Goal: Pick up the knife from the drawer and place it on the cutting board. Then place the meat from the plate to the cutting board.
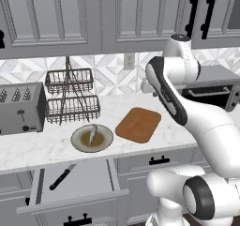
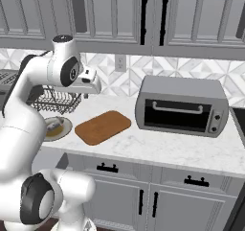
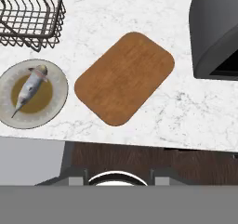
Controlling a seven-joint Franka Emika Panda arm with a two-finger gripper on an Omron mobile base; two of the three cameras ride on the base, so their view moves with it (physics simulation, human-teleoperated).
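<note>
Over on the left we had the drawer (image 1: 75, 185) pulled open below the counter, and the knife (image 1: 62, 177) lay inside it, on the grey floor near the left side, black handle toward the front, blade pointing back. Nothing was touching it. Up on the marble sat the plate (image 1: 92, 138) with the meat (image 1: 93, 134) across its brown centre, and just beside that, to the right, the cutting board (image 1: 138, 124), bare. From the hand's own camera we looked straight down on the plate (image 3: 32, 94), the meat (image 3: 30, 87) and the board (image 3: 124, 77), so the hand hung high above the counter. Whether the fingers were spread or clenched, we could not tell. We judged the first step barely begun: the knife not yet fetched. The next move called for swinging left and low into the drawer and closing on the black handle.
</note>
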